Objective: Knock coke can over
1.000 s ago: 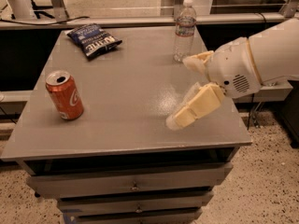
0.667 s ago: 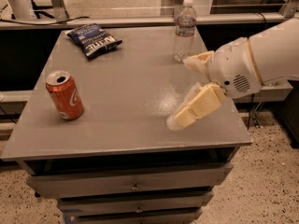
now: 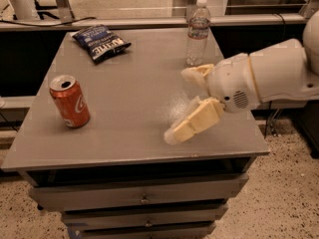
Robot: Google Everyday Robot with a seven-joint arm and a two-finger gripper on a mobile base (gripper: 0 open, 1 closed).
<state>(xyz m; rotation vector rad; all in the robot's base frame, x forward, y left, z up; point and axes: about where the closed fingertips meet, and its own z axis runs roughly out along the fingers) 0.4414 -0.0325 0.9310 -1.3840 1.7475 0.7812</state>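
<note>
A coke can [image 3: 70, 101], tab opened, stands upright near the left front edge of the desk [image 3: 134, 68]. It is well apart from the robot's gripper [image 3: 177, 105], which hovers over the right side, jaws spread and empty. Light, thin-walled and slick, the can should topple readily. A sideways nudge high on its wall looks best.

Your arm [image 3: 279, 76] reaches in from the right, its white forearm nearly level. Your end effector [image 3: 177, 105] hangs over the right side of the worktop [image 3: 129, 98], pointing left, its two cream fingers [image 3: 197, 123] spread well apart, the lower one angled downward.
</note>
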